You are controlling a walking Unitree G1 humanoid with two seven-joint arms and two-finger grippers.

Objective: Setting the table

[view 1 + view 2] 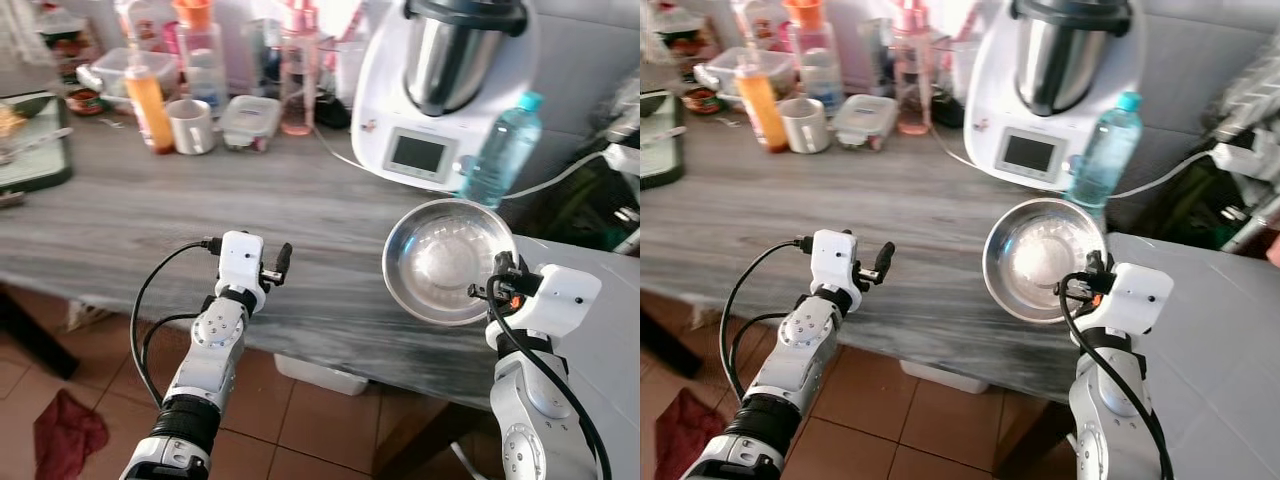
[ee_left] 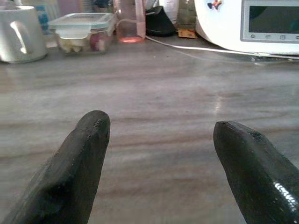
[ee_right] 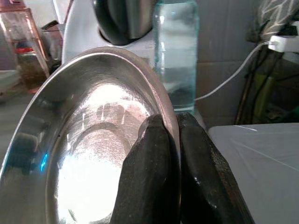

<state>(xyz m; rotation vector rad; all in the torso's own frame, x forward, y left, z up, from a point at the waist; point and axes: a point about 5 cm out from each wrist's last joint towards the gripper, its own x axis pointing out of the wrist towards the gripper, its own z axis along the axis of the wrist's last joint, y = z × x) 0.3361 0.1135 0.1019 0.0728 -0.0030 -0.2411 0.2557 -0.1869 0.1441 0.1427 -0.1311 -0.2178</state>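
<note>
A shiny steel bowl (image 1: pixel 440 258) hangs tilted above the near edge of the grey wooden counter (image 1: pixel 150 215). My right gripper (image 1: pixel 500 272) is shut on the bowl's rim, one finger inside and one outside, as the right wrist view shows at the fingers (image 3: pixel 152 172) and bowl (image 3: pixel 88 154). My left gripper (image 1: pixel 282 262) hovers low over the counter's front, open, with nothing between its fingers (image 2: pixel 79 163).
A white kitchen machine (image 1: pixel 440 90) and a blue water bottle (image 1: pixel 503 150) stand behind the bowl. Further left are a white mug (image 1: pixel 192 126), an orange bottle (image 1: pixel 148 100), a lidded food box (image 1: pixel 249 121) and a pink jug (image 1: pixel 299 80). A grey table (image 1: pixel 600 380) lies at right.
</note>
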